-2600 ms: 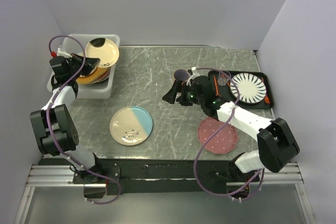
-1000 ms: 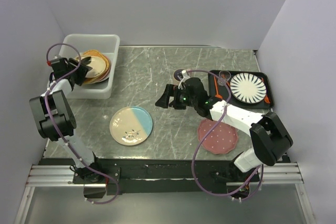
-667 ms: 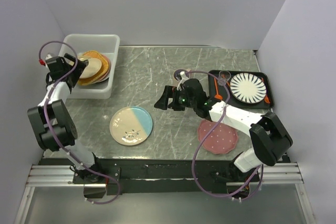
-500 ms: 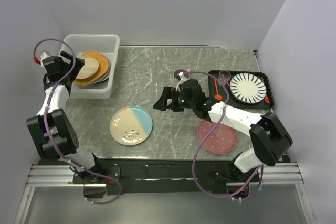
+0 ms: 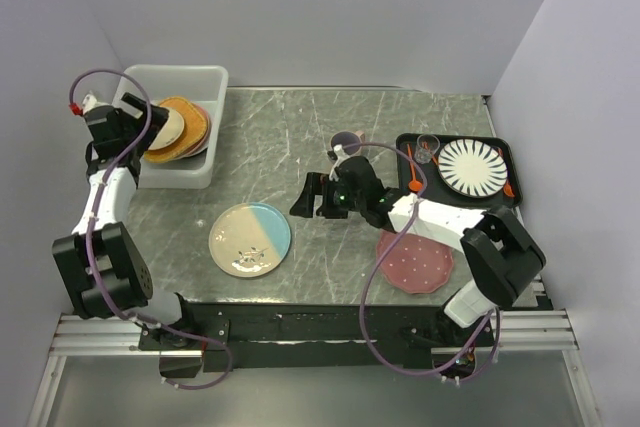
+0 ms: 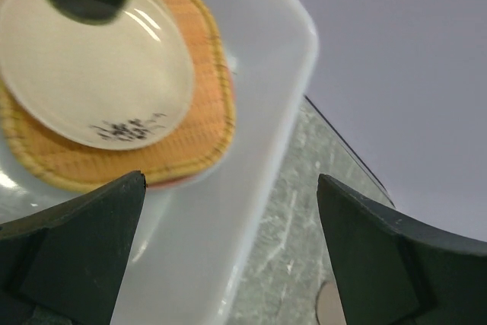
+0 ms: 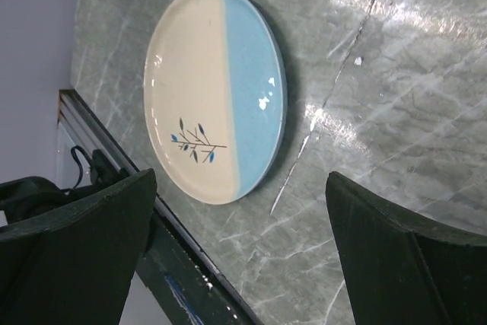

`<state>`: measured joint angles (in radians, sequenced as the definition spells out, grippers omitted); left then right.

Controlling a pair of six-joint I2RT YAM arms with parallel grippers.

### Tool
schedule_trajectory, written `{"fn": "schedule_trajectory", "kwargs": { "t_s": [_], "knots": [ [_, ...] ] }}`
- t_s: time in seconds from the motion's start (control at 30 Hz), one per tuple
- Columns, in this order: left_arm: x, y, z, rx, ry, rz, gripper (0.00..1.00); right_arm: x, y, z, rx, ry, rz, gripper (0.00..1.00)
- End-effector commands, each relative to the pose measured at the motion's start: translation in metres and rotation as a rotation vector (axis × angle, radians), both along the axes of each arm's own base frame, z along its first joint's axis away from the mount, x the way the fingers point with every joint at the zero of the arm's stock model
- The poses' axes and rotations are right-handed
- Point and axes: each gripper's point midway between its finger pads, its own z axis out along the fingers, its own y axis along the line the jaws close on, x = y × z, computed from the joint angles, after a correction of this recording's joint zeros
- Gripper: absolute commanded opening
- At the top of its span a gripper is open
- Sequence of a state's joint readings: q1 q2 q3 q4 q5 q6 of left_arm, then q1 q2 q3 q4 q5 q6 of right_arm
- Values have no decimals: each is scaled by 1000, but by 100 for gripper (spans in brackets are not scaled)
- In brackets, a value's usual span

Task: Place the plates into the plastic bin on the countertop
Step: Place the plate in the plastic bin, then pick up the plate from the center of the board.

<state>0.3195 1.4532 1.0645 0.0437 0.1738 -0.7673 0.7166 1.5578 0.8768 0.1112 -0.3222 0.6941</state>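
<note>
The plastic bin [image 5: 216,80] stands at the countertop's [image 5: 300,137] far left. Stacked plates lie in it, topped by a small cream floral plate [image 5: 164,128] [image 6: 91,58] on an orange woven-look one [image 6: 194,138]. My left gripper [image 5: 135,119] [image 6: 228,249] hovers open and empty over the bin's left side. A cream-and-light-blue plate [image 5: 250,239] [image 7: 217,93] lies flat near the front. My right gripper [image 5: 299,201] [image 7: 240,256] hangs open just to its right, above bare countertop and apart from it. A pink dotted plate [image 5: 415,259] lies at the front right, partly under the right arm.
A flat black tray [image 5: 503,147] at the right holds a white plate with black radiating stripes [image 5: 472,167]. A small dark round thing [image 5: 345,140] sits mid-table behind the right arm. The countertop's front edge [image 7: 114,157] runs close to the cream-and-blue plate.
The cream floral plate went from tilted in my left gripper to lying in the bin. The left gripper opened and drew back left. The right gripper moved left toward the cream-and-blue plate.
</note>
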Motion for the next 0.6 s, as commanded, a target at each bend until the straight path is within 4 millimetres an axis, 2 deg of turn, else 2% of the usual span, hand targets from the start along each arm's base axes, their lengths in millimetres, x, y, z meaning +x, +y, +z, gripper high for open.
{"fn": "schedule_trajectory", "kwargs": {
  "t_s": [0.0, 0.17, 0.2, 0.23, 0.27, 0.33, 0.37, 0.43, 0.47, 0.5, 0.53, 0.57],
  "knots": [
    [-5, -44, 36, 36, -130, -140, 99, -1, 13, -6, -4, -3, 28, 98],
    [-16, -95, 34, 61, -131, -250, 99, -3, 21, -21, -45, 14, 51, 95],
    [-21, -103, 26, 55, -117, -270, 99, -3, 22, -29, -62, 24, 52, 94],
    [-28, -108, 29, 57, -129, -280, 99, -3, 23, -32, -68, 27, 54, 93],
    [-36, -115, 15, 48, -103, -289, 99, -1, 26, -32, -69, 25, 55, 91],
    [-51, -125, 24, 35, -155, -316, 99, 0, 29, -43, -88, 39, 59, 88],
    [-61, -131, 10, 23, -133, -327, 99, 1, 31, -44, -85, 42, 64, 83],
    [-75, -135, 14, 28, -155, -330, 99, 1, 36, -53, -87, 61, 74, 79],
    [-81, -138, 4, 24, -139, -336, 99, 4, 39, -53, -82, 63, 76, 77],
    [-86, -136, 0, 31, -121, -323, 99, 3, 41, -61, -92, 78, 81, 75],
    [-92, -134, 3, 39, -132, -315, 99, 5, 46, -60, -90, 74, 89, 73],
    [-96, -135, -2, 40, -124, -316, 99, 5, 46, -68, -110, 87, 92, 72]
  ]
}}
